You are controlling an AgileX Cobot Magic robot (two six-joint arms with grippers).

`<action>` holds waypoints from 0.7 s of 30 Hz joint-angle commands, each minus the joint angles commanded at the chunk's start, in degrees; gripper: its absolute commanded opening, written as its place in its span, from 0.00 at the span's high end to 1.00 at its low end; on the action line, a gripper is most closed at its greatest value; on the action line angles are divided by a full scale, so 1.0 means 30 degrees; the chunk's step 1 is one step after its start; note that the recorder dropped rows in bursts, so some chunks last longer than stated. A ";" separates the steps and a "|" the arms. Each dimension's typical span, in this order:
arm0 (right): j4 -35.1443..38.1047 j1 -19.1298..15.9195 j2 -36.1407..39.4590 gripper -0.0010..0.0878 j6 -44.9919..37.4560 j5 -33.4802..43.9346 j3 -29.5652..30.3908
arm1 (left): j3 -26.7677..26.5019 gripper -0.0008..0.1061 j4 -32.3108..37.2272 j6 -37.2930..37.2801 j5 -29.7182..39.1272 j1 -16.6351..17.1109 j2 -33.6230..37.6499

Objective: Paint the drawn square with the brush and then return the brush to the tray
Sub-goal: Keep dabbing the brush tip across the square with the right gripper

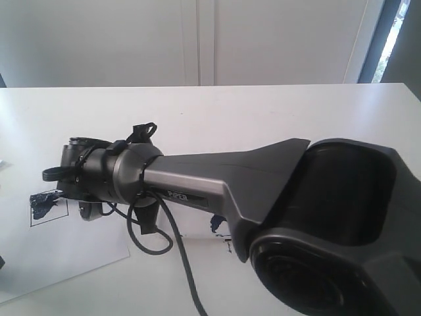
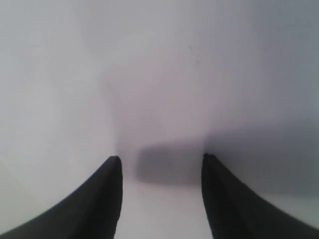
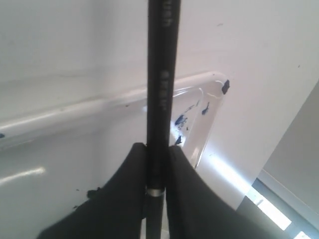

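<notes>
My right gripper (image 3: 157,147) is clamped on the brush (image 3: 159,89). Both black fingers (image 3: 122,189) press against the thin black stick, which runs straight out between them. A thin silver band on the stick sits down in the pinch. Past the fingers, in the right wrist view, lies the tray (image 3: 99,105), with its pale rounded rim and blue paint flecks (image 3: 180,120) near one corner. The brush crosses in front of that rim. I cannot tell whether it touches the tray.

In the exterior view my right arm (image 1: 197,178) reaches from 4 o'clock across to 9 o'clock, with a black cable (image 1: 177,253) looping under it. Its wrist end hangs over the square (image 1: 54,216), which sits at 9 o'clock on the paper (image 1: 66,257). Dark blue paint is smeared across the square's 11 o'clock corner and the rest of its inside is blank. The brush tip is hidden there. The paper lies at 8 o'clock on the white table (image 1: 263,112).

My left gripper (image 2: 160,158) is spread wide with nothing between its tips, above a bare white surface.
</notes>
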 joint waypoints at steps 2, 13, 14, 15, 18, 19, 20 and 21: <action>-0.0339 0.0000 0.0048 0.99 0.0322 -0.0031 0.0000 | 0.0000 0.49 0.0000 0.0000 0.0000 0.0000 0.0000; -0.1605 -0.0034 0.0463 0.99 0.0940 -0.0294 0.0000 | 0.0000 0.49 0.0000 0.0000 0.0000 0.0000 0.0000; -0.1605 -0.0039 0.0506 0.99 0.0940 -0.0259 0.0000 | 0.0000 0.49 0.0000 0.0000 0.0000 0.0000 0.0000; -0.1640 -0.0039 0.0506 0.99 0.0984 -0.0220 0.0000 | 0.0000 0.49 0.0000 0.0000 0.0000 0.0000 0.0000; -0.1939 -0.0123 0.0506 0.99 0.1345 -0.0028 0.0000 | 0.0000 0.49 0.0000 0.0000 -0.0035 0.0000 0.0000; -0.2129 -0.0162 0.0506 0.99 0.1345 0.0132 0.0000 | 0.0000 0.49 0.0000 0.0000 -0.0035 0.0000 0.0000; -0.2172 -0.0190 0.0506 0.99 0.1397 0.0222 0.0000 | 0.0000 0.49 0.0000 0.0000 -0.0035 0.0000 0.0000; -0.2266 -0.0238 0.0506 0.99 0.1443 0.0431 0.0000 | 0.0000 0.49 0.0000 0.0000 -0.0035 0.0000 0.0000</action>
